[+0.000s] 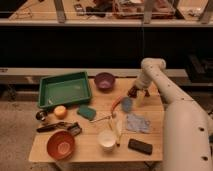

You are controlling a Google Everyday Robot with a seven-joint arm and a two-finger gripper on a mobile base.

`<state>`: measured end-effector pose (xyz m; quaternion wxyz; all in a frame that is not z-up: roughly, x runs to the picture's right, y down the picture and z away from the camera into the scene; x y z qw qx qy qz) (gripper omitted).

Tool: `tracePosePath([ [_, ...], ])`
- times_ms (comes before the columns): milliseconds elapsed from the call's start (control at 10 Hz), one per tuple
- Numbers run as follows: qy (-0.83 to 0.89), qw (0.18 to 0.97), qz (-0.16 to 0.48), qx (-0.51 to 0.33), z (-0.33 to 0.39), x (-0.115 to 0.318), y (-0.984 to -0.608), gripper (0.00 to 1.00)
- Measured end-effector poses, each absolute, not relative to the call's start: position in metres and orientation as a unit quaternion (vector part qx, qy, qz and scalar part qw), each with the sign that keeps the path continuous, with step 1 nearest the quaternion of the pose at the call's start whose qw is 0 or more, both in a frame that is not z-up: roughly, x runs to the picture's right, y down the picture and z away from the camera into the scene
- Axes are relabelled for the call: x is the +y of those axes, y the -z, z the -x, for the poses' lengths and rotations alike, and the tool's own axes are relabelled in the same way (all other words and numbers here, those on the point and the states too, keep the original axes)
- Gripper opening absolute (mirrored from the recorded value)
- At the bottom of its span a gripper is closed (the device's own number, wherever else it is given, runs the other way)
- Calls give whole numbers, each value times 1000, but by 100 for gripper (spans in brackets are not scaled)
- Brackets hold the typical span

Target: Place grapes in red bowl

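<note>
The grapes (131, 92), a small pale yellow cluster, lie near the right edge of the wooden table (90, 150). My gripper (137, 93) hangs right over them at the end of the white arm, which reaches in from the lower right. It is open. I cannot tell whether its fingers touch the grapes. The red bowl (60, 145) stands at the table's front left corner, far from the gripper, and nothing is in it.
A purple bowl (104, 80) and a green tray (65, 89) stand at the back. An orange-red carrot-like piece (116, 102) and a blue object (127, 104) lie beside the grapes. A blue cloth (137, 122), white cup (107, 139), black block (140, 146), green sponge (86, 112) and orange (60, 111) fill the middle and front.
</note>
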<state>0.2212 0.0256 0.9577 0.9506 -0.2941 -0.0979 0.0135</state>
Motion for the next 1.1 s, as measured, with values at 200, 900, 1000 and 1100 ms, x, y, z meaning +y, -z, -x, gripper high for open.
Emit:
tracePosePath([
  [200,-17,949,299,-96,-225,31,-962,80],
  [900,-20,946,307,-98,-223,41,-972,57],
  [1000,-19,947,306,-98,-222,41,-972,44],
  [1100,-19,947,306,-99,-222,40,-972,33],
])
